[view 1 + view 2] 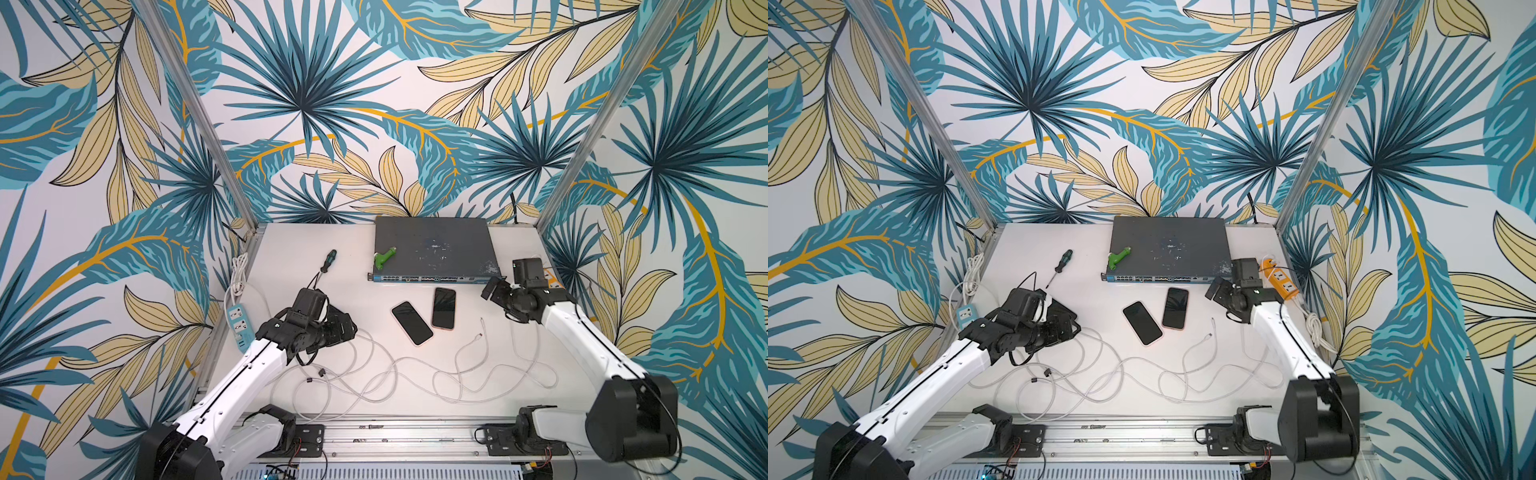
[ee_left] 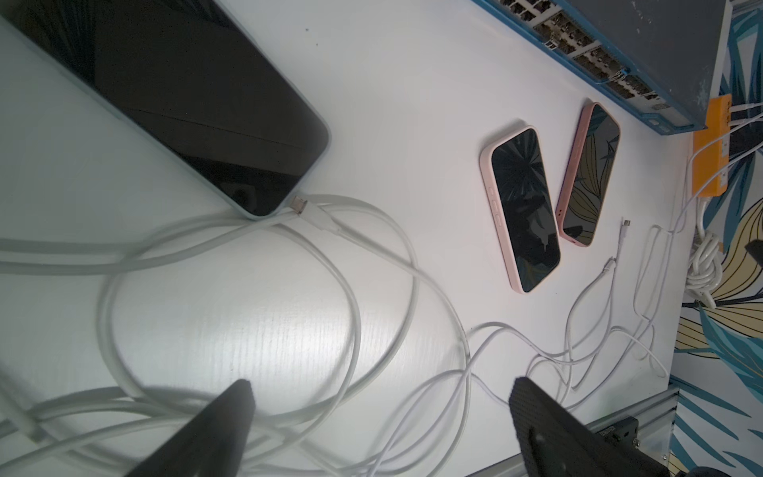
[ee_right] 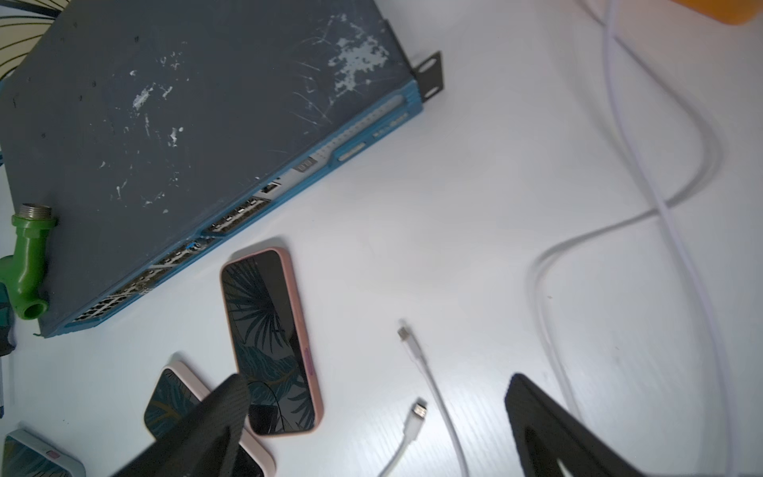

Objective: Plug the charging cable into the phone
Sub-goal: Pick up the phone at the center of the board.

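Pre-grasp stage; no plug seated that I can see. Left pincer [image 2: 382, 386] and right pincer [image 3: 377, 380] both gape wide, empty. Pink-cased phone [image 1: 444, 308] lies just in front of the network switch [image 1: 432, 245]. Charging cable plug [image 1: 481, 336] lies loose near it, farther from the switch. Next, I reckon: pinch the plug behind its tip, align with the port.
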Controlling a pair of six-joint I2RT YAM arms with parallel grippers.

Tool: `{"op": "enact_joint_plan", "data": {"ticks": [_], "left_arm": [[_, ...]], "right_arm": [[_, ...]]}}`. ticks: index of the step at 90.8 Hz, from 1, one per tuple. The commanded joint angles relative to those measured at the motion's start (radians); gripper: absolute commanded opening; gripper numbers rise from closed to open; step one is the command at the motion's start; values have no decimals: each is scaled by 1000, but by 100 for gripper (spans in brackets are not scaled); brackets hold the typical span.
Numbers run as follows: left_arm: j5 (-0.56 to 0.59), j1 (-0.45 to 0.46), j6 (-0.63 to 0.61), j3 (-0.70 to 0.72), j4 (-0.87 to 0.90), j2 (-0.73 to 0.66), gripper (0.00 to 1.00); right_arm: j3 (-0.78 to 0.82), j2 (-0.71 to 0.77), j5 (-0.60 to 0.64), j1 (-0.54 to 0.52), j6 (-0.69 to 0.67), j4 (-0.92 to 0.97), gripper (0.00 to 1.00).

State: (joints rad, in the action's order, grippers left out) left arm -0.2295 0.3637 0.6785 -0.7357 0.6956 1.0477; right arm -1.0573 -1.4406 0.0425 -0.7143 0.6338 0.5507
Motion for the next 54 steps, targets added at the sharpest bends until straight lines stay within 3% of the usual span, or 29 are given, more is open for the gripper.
{"op": "enact_joint_plan", "data": {"ticks": [1, 25, 54], "left_arm": [[35, 13, 18, 9, 16, 9, 100], [98, 14, 45, 26, 45, 8, 100], [94, 14, 27, 27, 56, 6, 100]], "right_arm": [[-116, -172, 21, -41, 61, 94, 100], [-431, -495, 40, -167, 32, 230, 100], [-510, -642, -11, -249, 19, 264, 99]]}}
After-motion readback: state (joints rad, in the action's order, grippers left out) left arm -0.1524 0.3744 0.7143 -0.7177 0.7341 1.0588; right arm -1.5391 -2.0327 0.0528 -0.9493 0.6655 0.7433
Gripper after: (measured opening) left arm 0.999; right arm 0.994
